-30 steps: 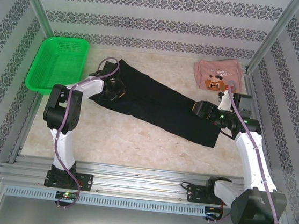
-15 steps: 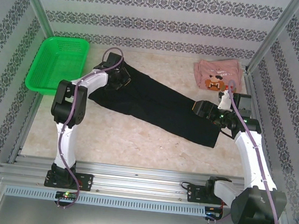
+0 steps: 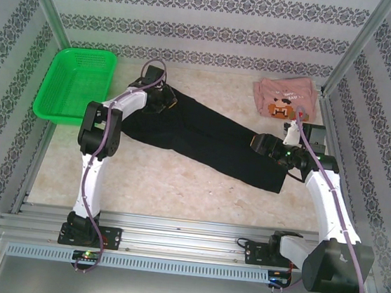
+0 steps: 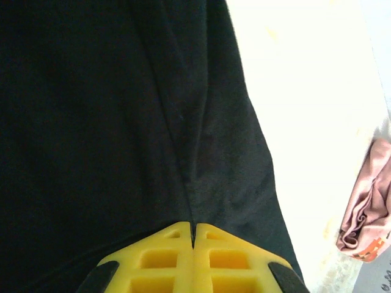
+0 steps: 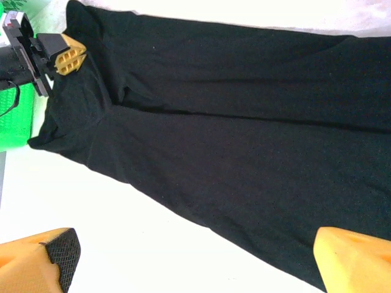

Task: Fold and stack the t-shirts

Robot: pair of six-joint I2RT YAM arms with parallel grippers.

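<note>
Left wrist: left gripper pinches the black trousers — right gripper stands wide over their other end.

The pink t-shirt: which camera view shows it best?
The top external view. There the pink t-shirt lies whole at the far right of the table, with its pixel print facing up. The left wrist view catches a crumpled edge of it at the right border of the picture.

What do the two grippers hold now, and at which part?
The left gripper pinches the black trousers at their left end, near the far edge. The right gripper stands open over the trousers' right end, holding nothing.
</note>
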